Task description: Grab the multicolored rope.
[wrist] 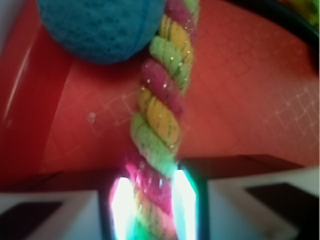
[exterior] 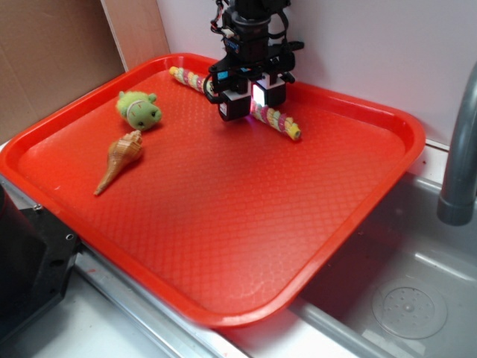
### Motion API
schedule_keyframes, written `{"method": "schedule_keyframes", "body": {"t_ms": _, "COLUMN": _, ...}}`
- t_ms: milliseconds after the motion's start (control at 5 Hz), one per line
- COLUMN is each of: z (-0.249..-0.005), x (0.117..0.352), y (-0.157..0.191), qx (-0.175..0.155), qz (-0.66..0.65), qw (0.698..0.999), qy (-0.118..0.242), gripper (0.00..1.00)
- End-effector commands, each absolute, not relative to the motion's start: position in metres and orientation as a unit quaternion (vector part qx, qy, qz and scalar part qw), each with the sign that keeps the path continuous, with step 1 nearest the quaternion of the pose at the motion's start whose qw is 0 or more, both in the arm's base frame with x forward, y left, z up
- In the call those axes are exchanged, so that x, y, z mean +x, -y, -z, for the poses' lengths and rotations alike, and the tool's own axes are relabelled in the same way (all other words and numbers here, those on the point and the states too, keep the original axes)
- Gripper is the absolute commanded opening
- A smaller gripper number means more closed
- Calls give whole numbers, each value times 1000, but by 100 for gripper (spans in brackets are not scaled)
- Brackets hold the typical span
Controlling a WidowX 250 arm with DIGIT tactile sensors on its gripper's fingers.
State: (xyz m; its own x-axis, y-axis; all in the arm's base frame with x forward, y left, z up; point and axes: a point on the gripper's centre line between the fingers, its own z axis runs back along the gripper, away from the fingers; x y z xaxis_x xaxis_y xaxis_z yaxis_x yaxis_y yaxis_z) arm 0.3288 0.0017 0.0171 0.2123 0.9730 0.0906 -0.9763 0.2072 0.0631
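The multicolored rope (exterior: 277, 120), twisted in yellow, pink and green, lies slantwise at the back of the red tray (exterior: 223, 224). My gripper (exterior: 250, 104) stands straight down over the rope's middle. In the wrist view the rope (wrist: 161, 107) runs up from between the two lit pads (wrist: 186, 202), which press on it from both sides. The gripper is shut on the rope. Part of the rope is hidden behind the fingers in the exterior view.
A teal crocheted ball (wrist: 100, 27) lies against the rope near the tray's back rim. A green plush toy (exterior: 139, 109) and a tan spiral seashell (exterior: 119, 160) lie on the tray's left. A steel sink (exterior: 406, 298) and a grey faucet pipe (exterior: 462, 149) are at the right.
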Motion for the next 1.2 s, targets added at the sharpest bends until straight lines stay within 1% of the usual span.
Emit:
{"method": "schedule_keyframes", "body": {"t_ms": 0, "z": -50, "x": 330, "y": -14, "qx": 11, "qz": -536, "qw": 844, "qy": 18, "gripper": 0}}
{"method": "schedule_keyframes", "body": {"t_ms": 200, "z": -86, "x": 315, "y": -2, "qx": 4, "qz": -426, "qw": 904, "qy": 28, "gripper": 0}}
{"method": "schedule_keyframes", "body": {"t_ms": 400, "z": -125, "x": 287, "y": 11, "qx": -3, "qz": -310, "qw": 950, "qy": 31, "gripper": 0}}
{"method": "schedule_keyframes", "body": {"t_ms": 600, "z": -155, "x": 260, "y": 17, "qx": 9, "qz": -225, "qw": 973, "qy": 44, "gripper": 0}}
{"method": "schedule_keyframes", "body": {"t_ms": 800, "z": -188, "x": 232, "y": 18, "qx": 0, "qz": -148, "qw": 988, "qy": 39, "gripper": 0}}
{"method": "schedule_keyframes", "body": {"t_ms": 1000, "z": -209, "x": 211, "y": 14, "qx": -10, "qz": -87, "qw": 995, "qy": 47, "gripper": 0}}
